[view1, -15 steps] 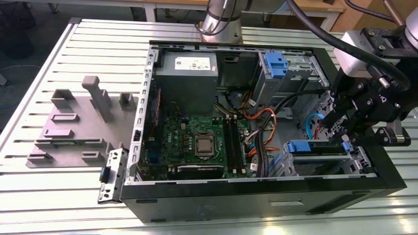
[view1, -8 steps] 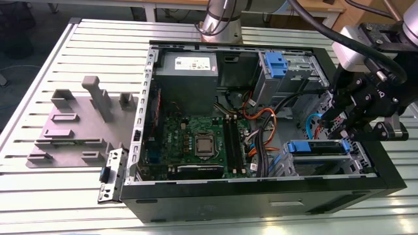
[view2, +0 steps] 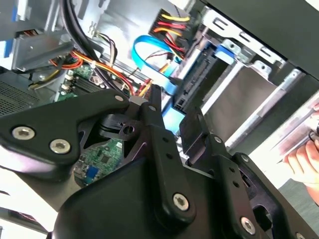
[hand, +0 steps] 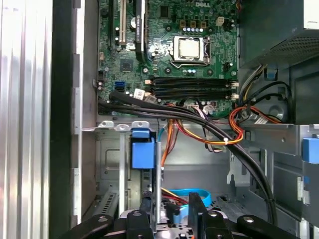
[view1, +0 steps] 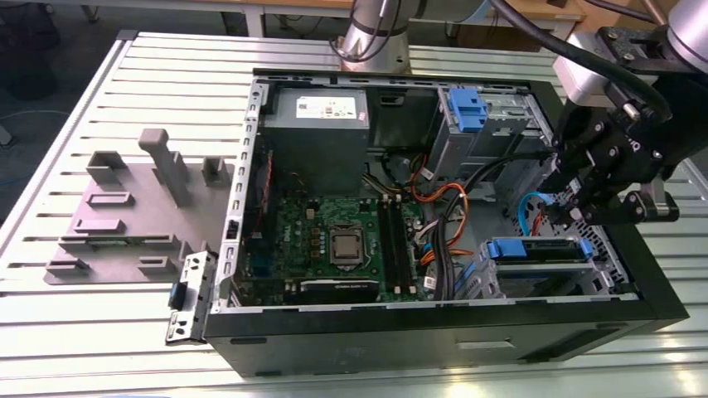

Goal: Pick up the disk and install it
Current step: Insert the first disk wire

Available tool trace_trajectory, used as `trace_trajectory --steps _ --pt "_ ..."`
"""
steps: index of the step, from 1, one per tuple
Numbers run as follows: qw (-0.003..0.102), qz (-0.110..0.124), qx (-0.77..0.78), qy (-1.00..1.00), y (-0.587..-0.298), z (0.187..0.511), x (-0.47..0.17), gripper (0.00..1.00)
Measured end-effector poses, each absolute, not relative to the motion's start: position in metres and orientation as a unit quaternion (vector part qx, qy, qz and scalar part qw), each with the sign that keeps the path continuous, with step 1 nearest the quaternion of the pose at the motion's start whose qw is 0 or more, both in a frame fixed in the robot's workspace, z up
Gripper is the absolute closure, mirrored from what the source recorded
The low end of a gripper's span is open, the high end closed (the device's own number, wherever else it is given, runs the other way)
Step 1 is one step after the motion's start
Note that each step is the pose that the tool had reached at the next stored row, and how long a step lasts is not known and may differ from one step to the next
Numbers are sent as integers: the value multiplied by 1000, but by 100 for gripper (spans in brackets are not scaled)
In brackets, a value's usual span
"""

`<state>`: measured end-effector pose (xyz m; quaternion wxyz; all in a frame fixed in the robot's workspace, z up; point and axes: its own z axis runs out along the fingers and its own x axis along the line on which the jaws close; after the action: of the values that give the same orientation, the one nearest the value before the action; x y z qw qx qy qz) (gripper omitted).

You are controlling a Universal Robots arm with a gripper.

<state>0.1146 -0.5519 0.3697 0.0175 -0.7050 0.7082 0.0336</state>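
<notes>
The disk [view1: 542,250] lies in the drive bay at the near corner of the open computer case [view1: 443,319], on the exterior view's right. Its blue bracket [hand: 143,149] shows at the bay's mouth in the first wrist view. The bracket [view2: 225,51] also appears in the second wrist view, with a black connector edge beside it. My gripper [view1: 564,217] hangs just above that bay. Both wrist views show its black fingers [hand: 195,201] apart, so the gripper [view2: 173,107] is open, with nothing pinched between them. A looped light-blue data cable [view2: 149,47] runs behind the gap.
The case also holds a grey power-supply box [view1: 315,112], the green motherboard [view1: 332,240], a second blue tab [view1: 465,112] and orange and black cable bundles [view1: 443,199]. A grey fixture [view1: 122,215] stands on the slatted table. A person's hand [view2: 304,159] shows beyond the case wall.
</notes>
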Motion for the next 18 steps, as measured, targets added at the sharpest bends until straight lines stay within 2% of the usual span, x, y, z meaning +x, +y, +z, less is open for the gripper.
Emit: trace_trajectory --steps 18 --pt "18 34 -705 708 -548 360 122 58"
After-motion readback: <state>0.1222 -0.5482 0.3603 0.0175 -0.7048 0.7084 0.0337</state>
